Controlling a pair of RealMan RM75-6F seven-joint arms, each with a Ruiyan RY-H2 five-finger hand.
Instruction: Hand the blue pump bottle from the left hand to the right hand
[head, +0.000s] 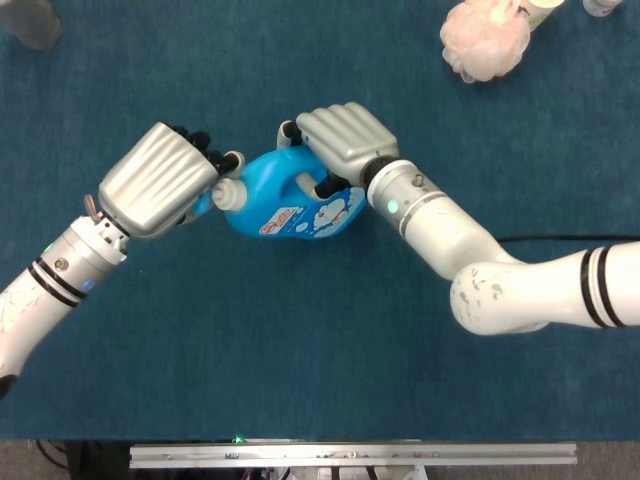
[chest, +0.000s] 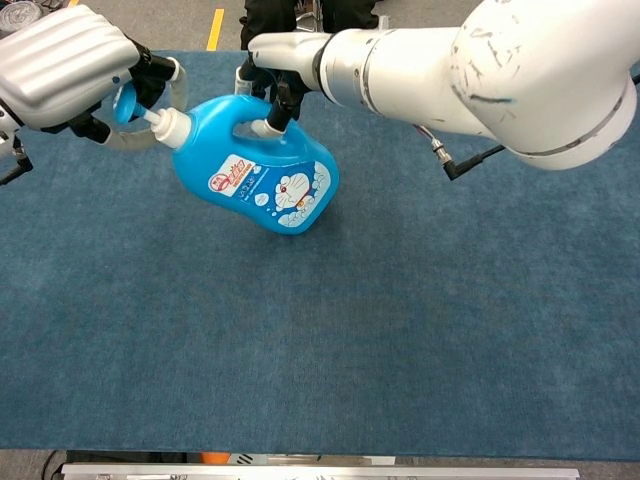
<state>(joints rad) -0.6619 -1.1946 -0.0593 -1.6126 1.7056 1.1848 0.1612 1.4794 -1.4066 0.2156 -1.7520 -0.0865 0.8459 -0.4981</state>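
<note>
The handover is at its midpoint, with both hands on the bottle and neither yet clear of it; the blue pump bottle hangs tilted above the blue-carpeted worktop, its pump end pointing toward 9 o'clock in the chest view and its base down toward 4 o'clock; whether the base touches the carpet I cannot tell. The left hand is clamped around the blue pump head beyond the bottle's neck, fingers curled about it; the right hand comes in from 3 o'clock in the head view and has its fingers hooked through the moulded handle on the bottle's upper side, so it too is closed on the bottle. Judged from this, the reach and the receiving grip look done; what is left is for the left hand to open and draw away toward 9 o'clock, leaving the weight to the right hand alone; the grip through the handle seems secure enough for that, though the fingers' undersides are hidden. A pink bath pouf lies well apart at 1 o'clock.
</note>
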